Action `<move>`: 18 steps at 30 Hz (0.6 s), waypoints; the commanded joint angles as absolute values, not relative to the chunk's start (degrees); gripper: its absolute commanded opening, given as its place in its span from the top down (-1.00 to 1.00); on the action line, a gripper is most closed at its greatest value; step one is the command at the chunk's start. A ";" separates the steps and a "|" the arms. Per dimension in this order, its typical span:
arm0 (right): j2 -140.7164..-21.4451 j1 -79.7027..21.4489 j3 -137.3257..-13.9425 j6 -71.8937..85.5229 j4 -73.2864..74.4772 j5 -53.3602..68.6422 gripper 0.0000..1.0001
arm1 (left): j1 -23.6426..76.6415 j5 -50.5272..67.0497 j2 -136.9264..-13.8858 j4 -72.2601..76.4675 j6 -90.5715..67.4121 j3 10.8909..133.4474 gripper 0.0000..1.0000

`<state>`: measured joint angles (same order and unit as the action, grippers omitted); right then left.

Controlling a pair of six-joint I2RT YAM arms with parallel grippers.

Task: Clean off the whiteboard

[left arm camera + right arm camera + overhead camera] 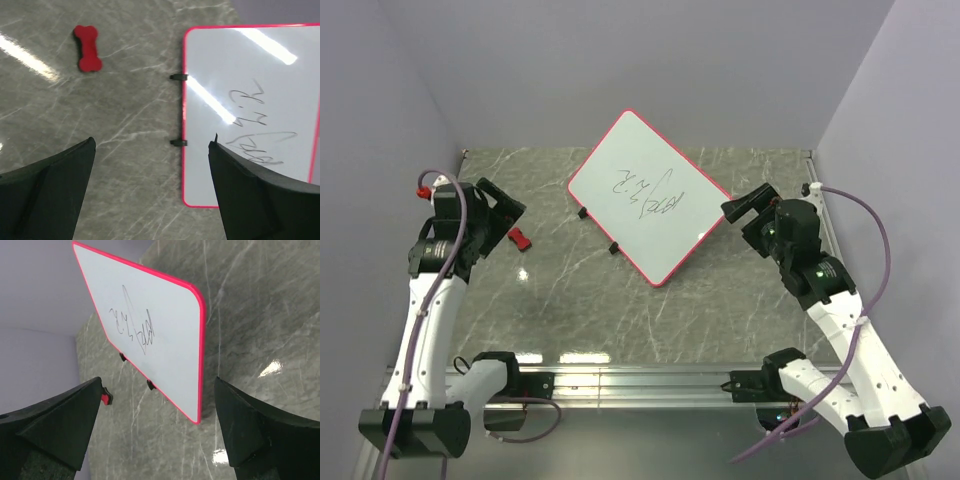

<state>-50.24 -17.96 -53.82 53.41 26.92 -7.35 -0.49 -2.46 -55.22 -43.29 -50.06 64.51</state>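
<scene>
Two spread: left end effector [152, 142], right end effector [159, 380]; whiteboard [650, 195] between, touching neither.

Left arm [428, 300] and right arm [855, 345]: white link shells, black joint housings, black bases. A lavender cable [840, 191] loops along each. Left gripper [152, 190] and right gripper [160, 430] carry matte black, wedge-shaped jaws. Red fitting [423, 187] at left cable's upper end.

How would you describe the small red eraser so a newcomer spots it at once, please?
Start at the grey marbled table and find the whiteboard toward the back. Left of it lies the eraser: small, solid red and bone-shaped, unlike the big white board.
</scene>
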 commanded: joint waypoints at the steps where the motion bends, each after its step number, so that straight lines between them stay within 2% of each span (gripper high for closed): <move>1: -48.78 -19.07 -58.71 50.99 31.63 -12.03 -0.97 | -0.26 -7.64 -58.09 -46.67 -48.78 65.82 -0.99; 4: -47.38 -20.04 -60.11 44.94 33.75 -17.48 -0.98 | 1.39 -13.16 -57.23 -45.18 -48.43 67.24 -0.99; 7: -45.80 -20.04 -60.91 41.94 35.94 -21.53 -0.99 | 0.80 -20.61 -51.61 -41.66 -56.55 60.23 -0.99; 8: -45.36 -20.04 -60.91 41.40 36.38 -21.71 -0.99 | 0.18 -18.57 -49.24 -39.14 -60.78 54.72 -0.99; 9: -44.57 -19.95 -60.65 40.87 37.00 -21.53 -0.99 | -3.13 -12.02 -48.61 -34.24 -57.43 52.32 -0.90; 10: -43.95 -19.95 -60.38 39.91 37.18 -20.58 -0.99 | -4.29 -5.43 -48.95 -28.97 -56.35 50.73 -0.94; 13: -41.84 -20.04 -58.98 39.11 38.58 -19.86 -0.99 | -3.34 -5.97 -57.80 -32.15 -55.64 52.99 -0.99; 14: -41.23 -19.95 -58.54 39.11 38.93 -19.69 -1.00 | -2.56 -8.50 -63.57 -35.91 -54.42 55.78 -0.99; 18: -37.80 -19.95 -55.12 39.20 40.60 -16.97 -0.98 | -1.85 -15.37 -73.81 -41.74 -48.52 61.08 -0.99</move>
<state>-40.05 -19.73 -57.21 40.60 38.41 -17.67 -2.37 -10.83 -69.52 -37.89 -52.82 57.58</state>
